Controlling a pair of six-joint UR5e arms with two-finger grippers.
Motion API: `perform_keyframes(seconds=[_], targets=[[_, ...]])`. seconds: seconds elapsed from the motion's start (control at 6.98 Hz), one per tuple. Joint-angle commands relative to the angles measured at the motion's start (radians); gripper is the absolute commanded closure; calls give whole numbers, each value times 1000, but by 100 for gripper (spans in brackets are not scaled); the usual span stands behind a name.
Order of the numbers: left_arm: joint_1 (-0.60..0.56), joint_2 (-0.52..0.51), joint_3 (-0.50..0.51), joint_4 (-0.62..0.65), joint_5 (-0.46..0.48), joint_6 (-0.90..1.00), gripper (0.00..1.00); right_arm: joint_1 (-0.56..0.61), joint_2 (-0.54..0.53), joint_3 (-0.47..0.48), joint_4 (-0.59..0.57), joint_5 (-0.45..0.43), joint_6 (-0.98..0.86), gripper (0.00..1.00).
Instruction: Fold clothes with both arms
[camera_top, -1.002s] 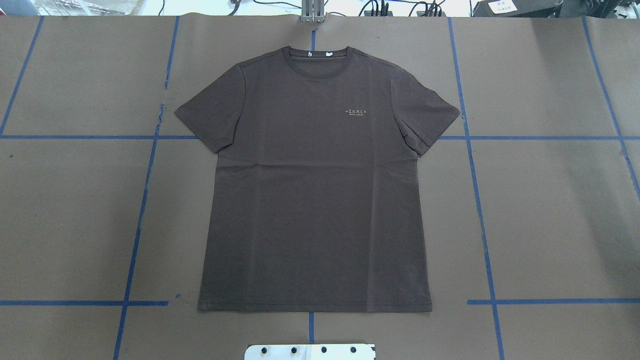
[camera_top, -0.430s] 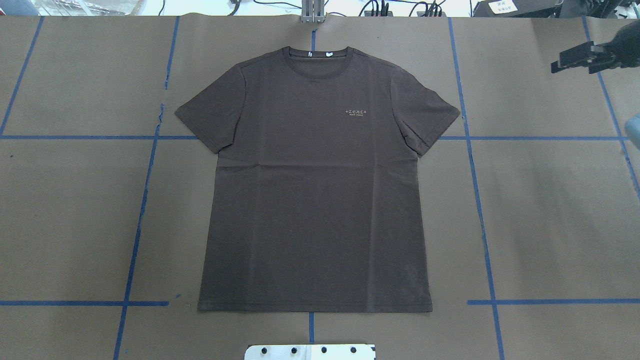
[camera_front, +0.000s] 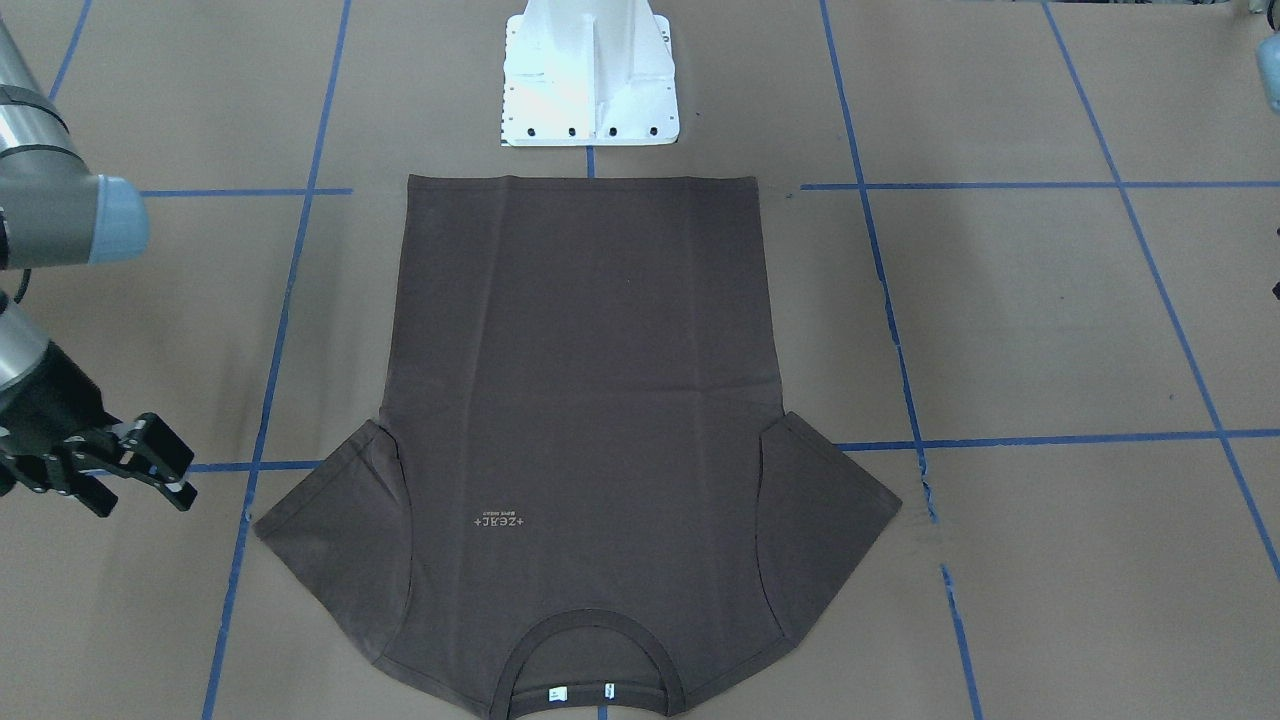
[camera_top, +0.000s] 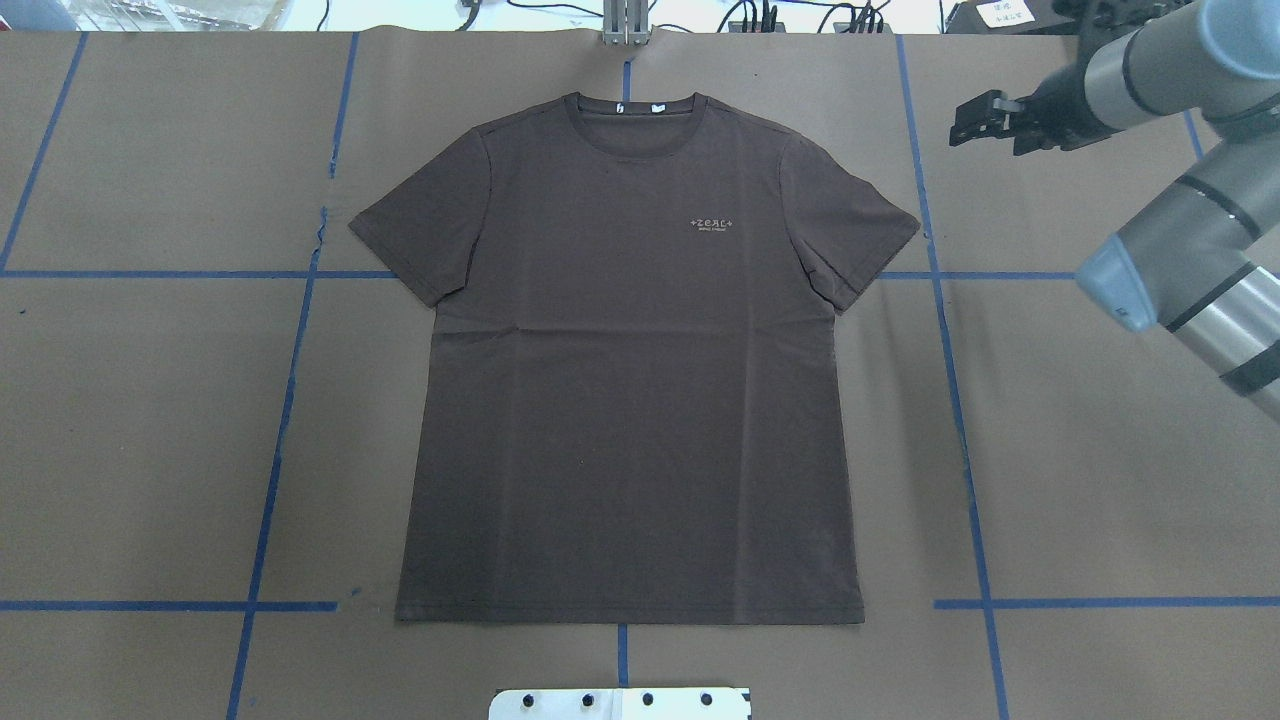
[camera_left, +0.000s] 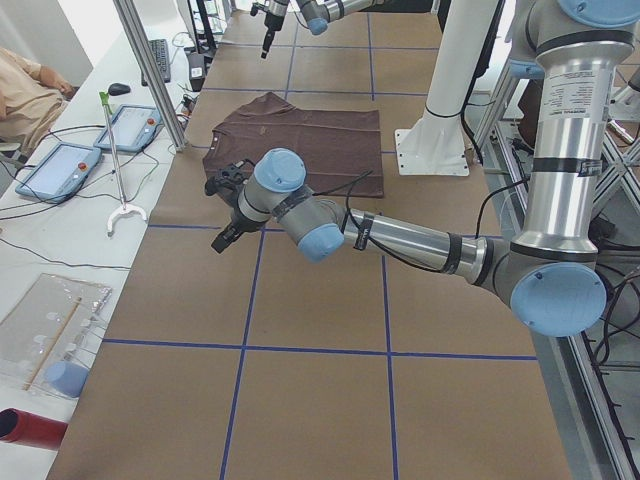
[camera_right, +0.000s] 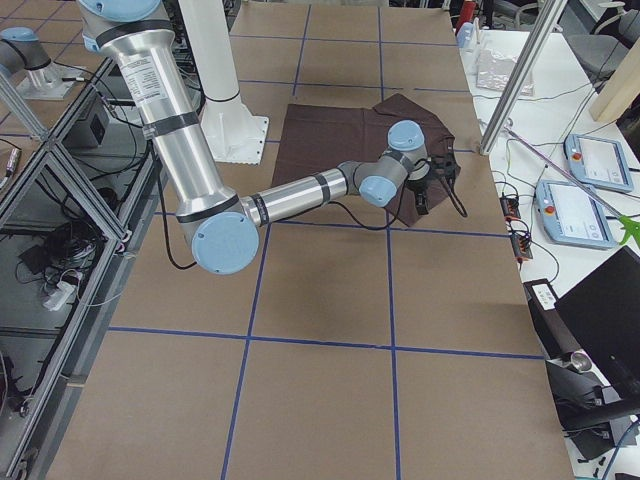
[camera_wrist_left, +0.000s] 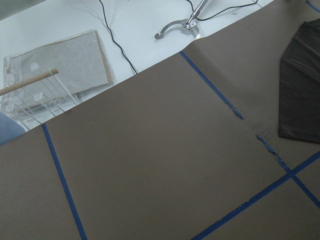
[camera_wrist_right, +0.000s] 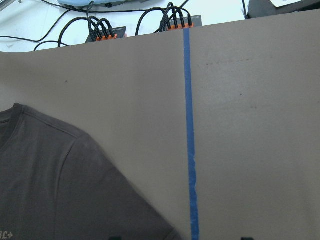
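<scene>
Brown paper-covered desk (camera_top: 1100, 470), blue tape grid (camera_top: 150, 606)
Dark brown short-sleeved T-shirt (camera_top: 630, 400) lies flat in the middle, white metal pedestal base (camera_front: 590, 75) just beyond its hem.

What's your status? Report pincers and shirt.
Right pincer open, clear of dark brown short-sleeved T-shirt. Left pincer clear too, state unclear. T-shirt flat, unfolded. Nothing on it.
</scene>
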Motion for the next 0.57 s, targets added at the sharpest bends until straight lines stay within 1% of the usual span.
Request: perform_keyframes(seconds=[0.0,0.14,0.29,0.43], targets=[[4,-3,7,0,2,0,0,-94,11,-45,31,-106,31,37],[6,-3,8,0,2,0,0,-108,12,-65,31,-107,30,42],[6,-3,11,-1,2,0,0,-119,14,-92,35,-113,28,43],[6,-3,14,-2,2,0,0,-133,15,-106,35,-145,25,43]])
